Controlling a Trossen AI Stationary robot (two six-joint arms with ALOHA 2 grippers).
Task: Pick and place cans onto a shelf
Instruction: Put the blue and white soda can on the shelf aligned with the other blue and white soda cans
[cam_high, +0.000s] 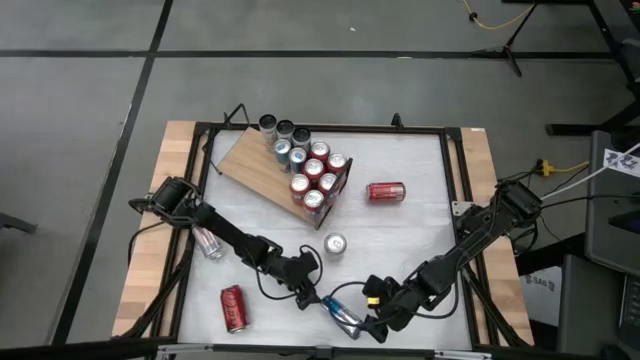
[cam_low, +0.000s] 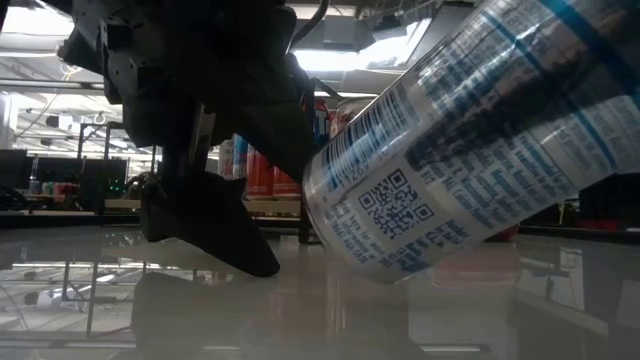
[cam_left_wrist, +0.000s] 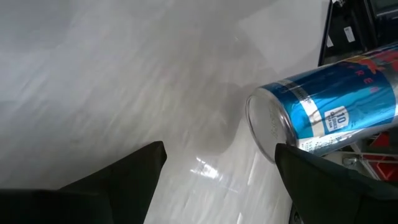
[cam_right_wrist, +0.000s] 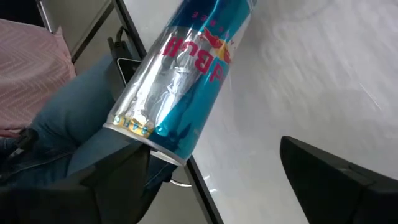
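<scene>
A slim blue-and-silver can (cam_high: 340, 310) lies tilted near the table's front edge, between my two grippers. My right gripper (cam_high: 364, 323) is open at the can's raised end (cam_right_wrist: 149, 140). My left gripper (cam_high: 306, 293) is open beside the can's low end (cam_left_wrist: 268, 124), with one fingertip (cam_low: 250, 262) down at the tabletop. The shelf (cam_high: 262, 160), a light-brown board with a black frame, lies at the far left. Several red and silver cans (cam_high: 312, 172) stand on it. My right gripper touches the can with one finger (cam_right_wrist: 121, 174) only. The can's raised end (cam_right_wrist: 163, 144) lies on that fingertip, and the other finger (cam_right_wrist: 336, 180) stands apart from it. The can slopes down away from the gripper, its far end (cam_low: 350, 235) low over the table. My left gripper has one finger (cam_left_wrist: 311, 180) right beside the can's low end (cam_left_wrist: 286, 146); I cannot tell whether they touch.
A red can (cam_high: 385, 192) lies right of the shelf. A silver-topped can (cam_high: 334, 244) stands mid-table. Another red can (cam_high: 233, 307) lies at the front left, and a pale can (cam_high: 208, 243) lies under my left arm. A person's leg (cam_right_wrist: 74, 118) shows beyond the table's front edge.
</scene>
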